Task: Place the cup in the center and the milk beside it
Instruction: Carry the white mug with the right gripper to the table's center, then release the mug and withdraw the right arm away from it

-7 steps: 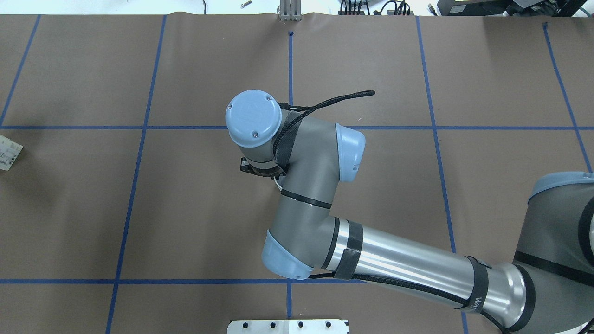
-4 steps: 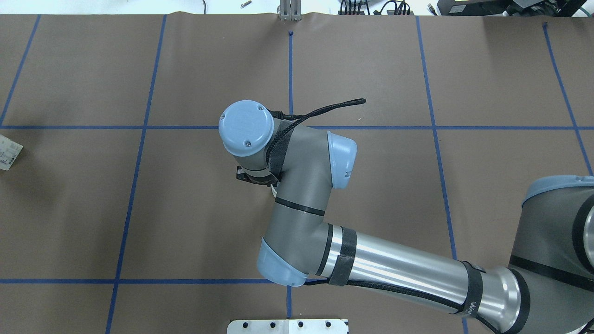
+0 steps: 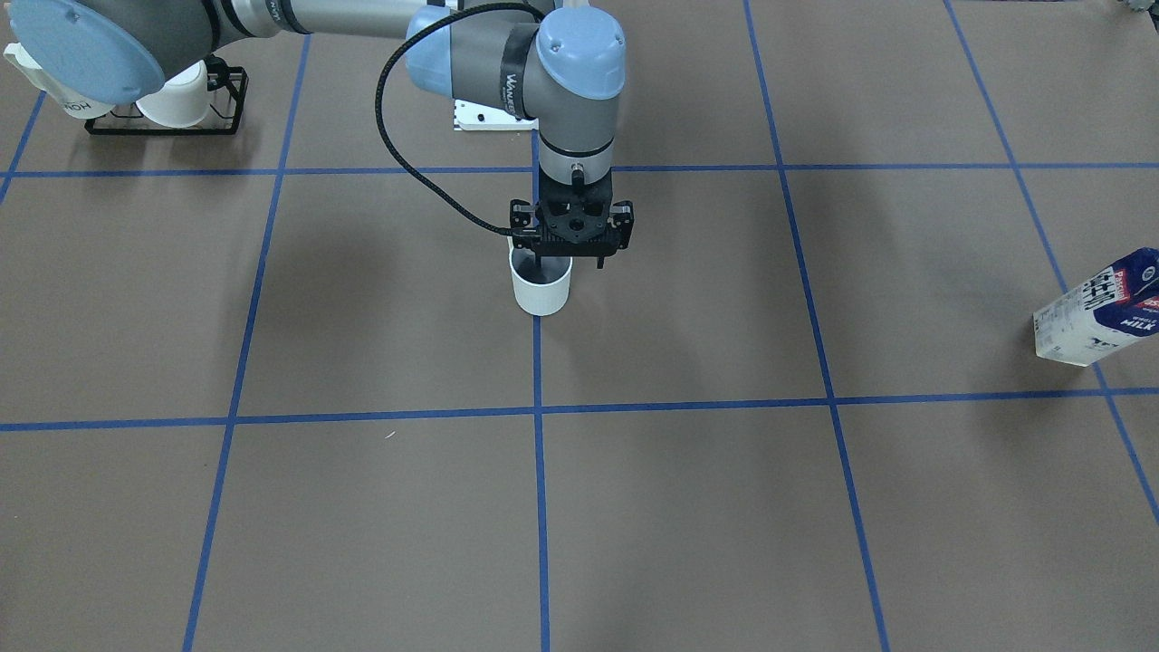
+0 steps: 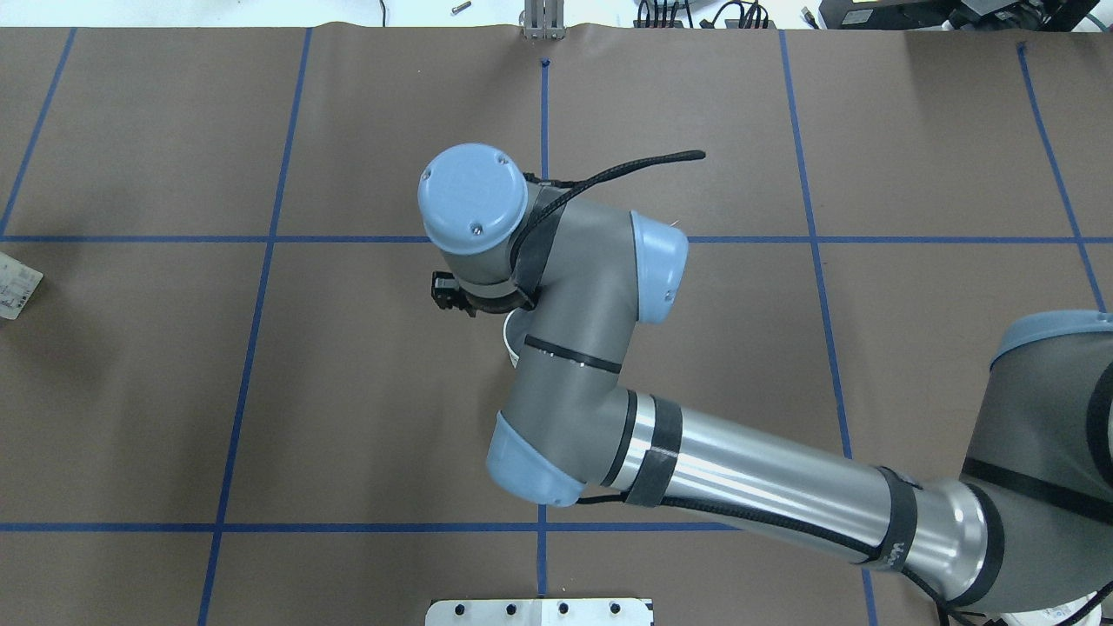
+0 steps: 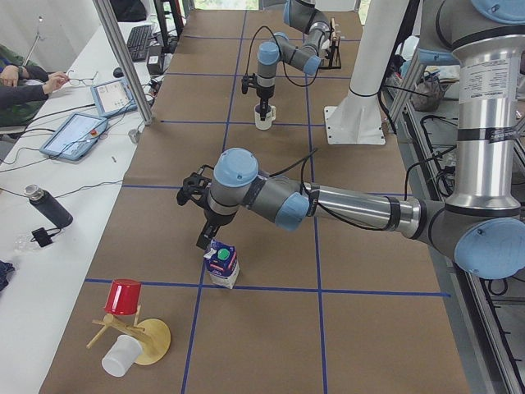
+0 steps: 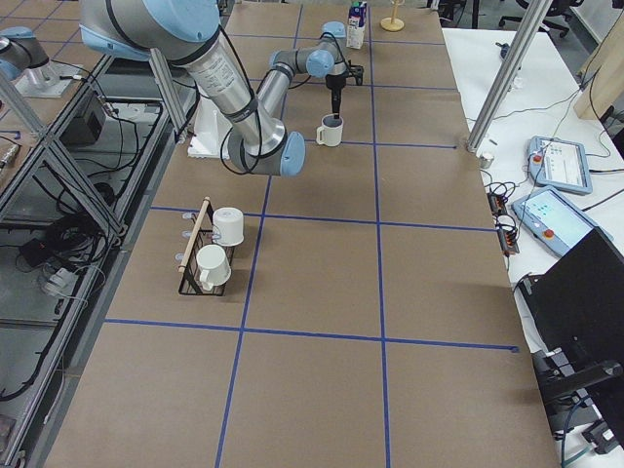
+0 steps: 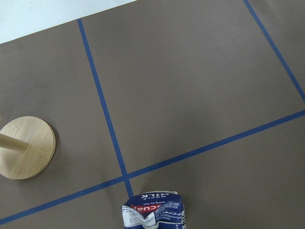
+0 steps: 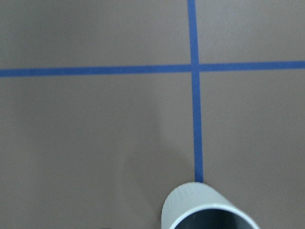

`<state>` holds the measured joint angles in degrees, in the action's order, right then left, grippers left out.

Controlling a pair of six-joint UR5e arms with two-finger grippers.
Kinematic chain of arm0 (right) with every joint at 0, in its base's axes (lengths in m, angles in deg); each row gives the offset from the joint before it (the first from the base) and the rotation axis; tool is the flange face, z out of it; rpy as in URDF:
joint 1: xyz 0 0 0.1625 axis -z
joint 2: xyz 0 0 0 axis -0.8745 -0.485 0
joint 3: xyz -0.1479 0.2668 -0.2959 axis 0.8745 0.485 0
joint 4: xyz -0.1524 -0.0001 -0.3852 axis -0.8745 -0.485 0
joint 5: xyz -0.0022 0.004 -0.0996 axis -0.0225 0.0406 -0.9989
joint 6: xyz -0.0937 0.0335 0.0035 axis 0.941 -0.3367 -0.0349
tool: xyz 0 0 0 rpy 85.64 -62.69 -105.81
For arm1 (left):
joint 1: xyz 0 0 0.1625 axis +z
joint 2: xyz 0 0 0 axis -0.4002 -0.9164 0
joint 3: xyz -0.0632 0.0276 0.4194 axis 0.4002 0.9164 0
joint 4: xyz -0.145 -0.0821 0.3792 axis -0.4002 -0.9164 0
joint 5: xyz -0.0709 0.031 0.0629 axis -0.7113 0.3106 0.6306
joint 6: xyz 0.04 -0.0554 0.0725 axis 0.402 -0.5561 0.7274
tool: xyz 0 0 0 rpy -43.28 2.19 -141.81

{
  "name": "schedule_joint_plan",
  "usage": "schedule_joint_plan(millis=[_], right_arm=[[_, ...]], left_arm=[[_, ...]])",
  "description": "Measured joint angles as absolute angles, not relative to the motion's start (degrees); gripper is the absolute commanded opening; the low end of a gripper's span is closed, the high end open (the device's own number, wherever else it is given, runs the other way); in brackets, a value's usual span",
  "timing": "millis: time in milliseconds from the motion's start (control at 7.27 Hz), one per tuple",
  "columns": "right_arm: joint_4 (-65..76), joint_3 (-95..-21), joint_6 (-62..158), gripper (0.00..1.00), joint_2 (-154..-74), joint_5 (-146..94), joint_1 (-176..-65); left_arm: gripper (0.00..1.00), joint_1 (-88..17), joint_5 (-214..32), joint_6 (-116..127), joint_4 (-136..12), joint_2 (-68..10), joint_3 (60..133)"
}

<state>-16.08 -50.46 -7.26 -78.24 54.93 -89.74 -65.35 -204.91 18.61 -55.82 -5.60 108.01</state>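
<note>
One smooth cylindrical white cup (image 3: 541,292) sits beneath right fingers (image 6: 336,107); they are wide apart; cannot tell if still moving.

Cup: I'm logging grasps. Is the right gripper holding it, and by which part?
No. The right gripper has one finger dipped inside the rim of the cup, which stands on the table, and the fingers are open, not clamped on it.

On milk carton (image 3: 1100,308), far from right gripper (image 3: 569,263), just under left gripper (image 5: 203,243): big white word "MILK" on dark blue side, small word over it looks like "WHOLE". Red brand label higher up, too small to read. Left wrist view: carton's "MILK" upside down. On black strap (image 3: 512,77) up right arm, above right gripper: white letters start "WAN", rest unclear. On white cup (image 3: 77,101), far from right gripper, back by robot: dark letters upside down, maybe "HON", rest hidden.
</note>
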Motion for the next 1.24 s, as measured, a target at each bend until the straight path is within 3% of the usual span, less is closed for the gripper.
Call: schedule_joint_plan(millis=[412,1238], right_arm=[[-16.23,-53.72,5.3,1.0,-82.13,68.09,-105.66],[-15.7,-65.25,51.23,1.0,-114.92,80.17,-132.58]], left_arm=[[0.99,-65.37,-204.88,18.66,-55.77,-5.31,107.93],[0.99,-65.35,-204.77,18.7,-55.89,-5.27,108.22]])
